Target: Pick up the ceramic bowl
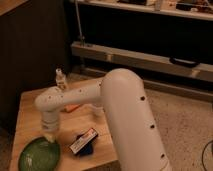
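**Claw poised at the bowl's rim**

The wide, shallow, glossy green ceramic bowl point(40, 155) sits at the near left corner of the pale wooden table point(27, 107). The claw point(49, 136) hangs over the bowl's far edge; whether it is open or closed cannot be told. A good grasp would likely straddle the thin rim squarely, since glazed ceramic may slip.

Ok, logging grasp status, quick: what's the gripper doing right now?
Gripper: at the far rim of the ceramic bowl; open or closed cannot be told.
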`<state>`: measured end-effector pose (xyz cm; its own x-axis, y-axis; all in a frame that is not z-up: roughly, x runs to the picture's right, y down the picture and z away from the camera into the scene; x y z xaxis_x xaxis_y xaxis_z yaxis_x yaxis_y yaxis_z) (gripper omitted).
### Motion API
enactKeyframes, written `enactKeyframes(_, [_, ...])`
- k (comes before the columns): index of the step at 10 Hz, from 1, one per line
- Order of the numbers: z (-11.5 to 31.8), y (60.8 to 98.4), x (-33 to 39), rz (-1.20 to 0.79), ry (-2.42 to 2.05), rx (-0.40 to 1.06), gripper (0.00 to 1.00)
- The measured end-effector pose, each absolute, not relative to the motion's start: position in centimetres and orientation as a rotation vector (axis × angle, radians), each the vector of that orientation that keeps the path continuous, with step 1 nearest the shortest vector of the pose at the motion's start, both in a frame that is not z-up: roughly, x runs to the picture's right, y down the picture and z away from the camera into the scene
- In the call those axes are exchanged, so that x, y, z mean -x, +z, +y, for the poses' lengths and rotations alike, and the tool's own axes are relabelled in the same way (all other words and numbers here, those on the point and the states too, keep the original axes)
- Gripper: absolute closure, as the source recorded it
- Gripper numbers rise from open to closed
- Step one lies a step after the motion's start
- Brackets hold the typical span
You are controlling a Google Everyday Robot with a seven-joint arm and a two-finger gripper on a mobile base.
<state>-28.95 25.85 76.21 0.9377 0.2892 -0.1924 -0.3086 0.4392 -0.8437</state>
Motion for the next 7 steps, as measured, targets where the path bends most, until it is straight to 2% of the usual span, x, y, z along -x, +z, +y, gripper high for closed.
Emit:
enactKeyframes(1, [25.8, 76.0, 29.0, 0.009, 0.361, 1.074, 0.95])
enactKeyframes(2, [25.4, 75.6, 28.9, -0.003, 0.357, 1.094, 0.99])
enactKeyframes(4, [23.4, 74.3, 28.0, -0.059, 0.364, 1.167, 1.00])
enactKeyframes(7, [17.7, 73.8, 23.8, -0.136, 0.407, 1.241, 1.00])
